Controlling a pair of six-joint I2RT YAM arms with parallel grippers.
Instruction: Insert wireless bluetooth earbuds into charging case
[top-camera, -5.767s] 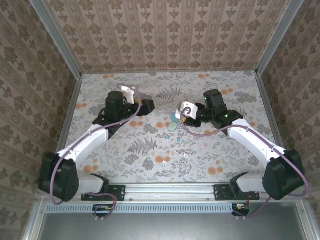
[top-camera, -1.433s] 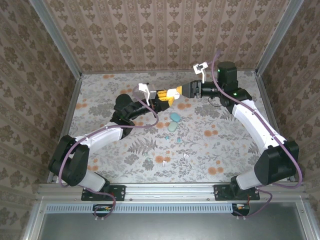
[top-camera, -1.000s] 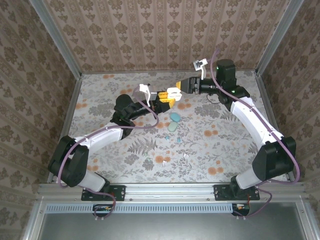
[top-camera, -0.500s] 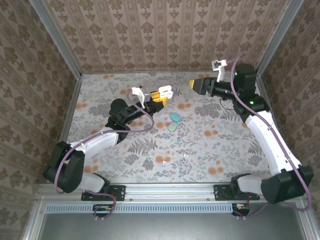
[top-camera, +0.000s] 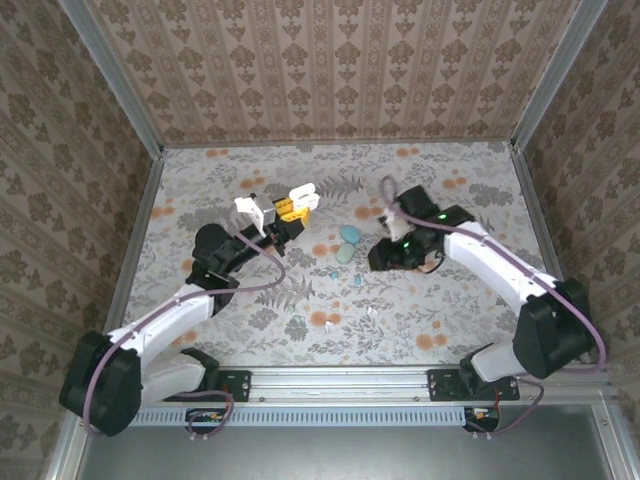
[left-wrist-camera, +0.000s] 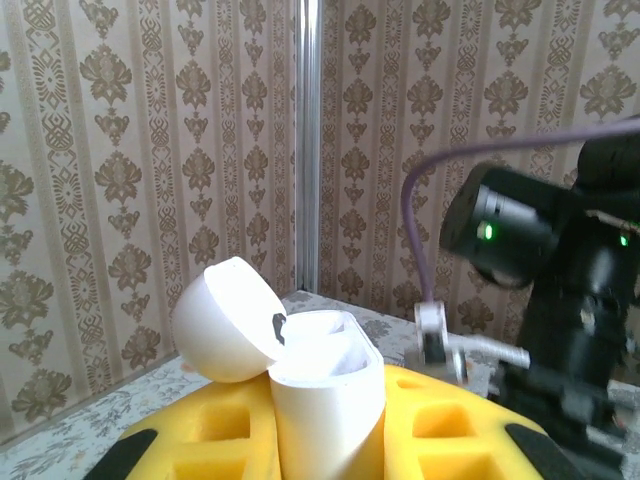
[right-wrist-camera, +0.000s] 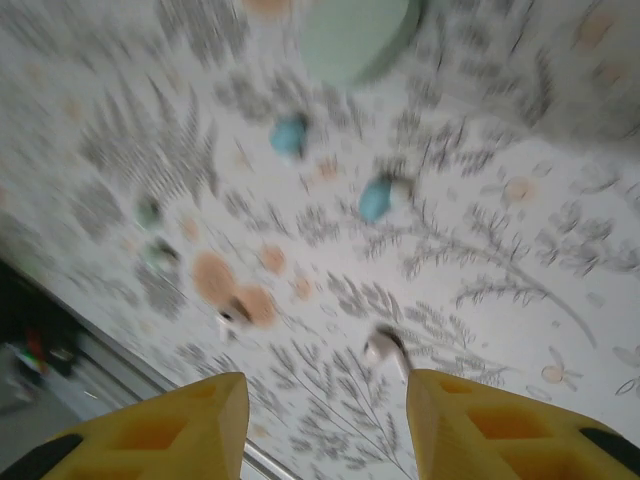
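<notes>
Hovering over the counter (right-wrist-camera: 480, 250), the right arm's fingers (right-wrist-camera: 170, 425) stand apart and empty, a blurred white earbud (right-wrist-camera: 385, 348) lying just ahead of their gap, while the left fingers (left-wrist-camera: 200, 445) clench the open charging case (left-wrist-camera: 325, 400) aloft, well apart.
</notes>
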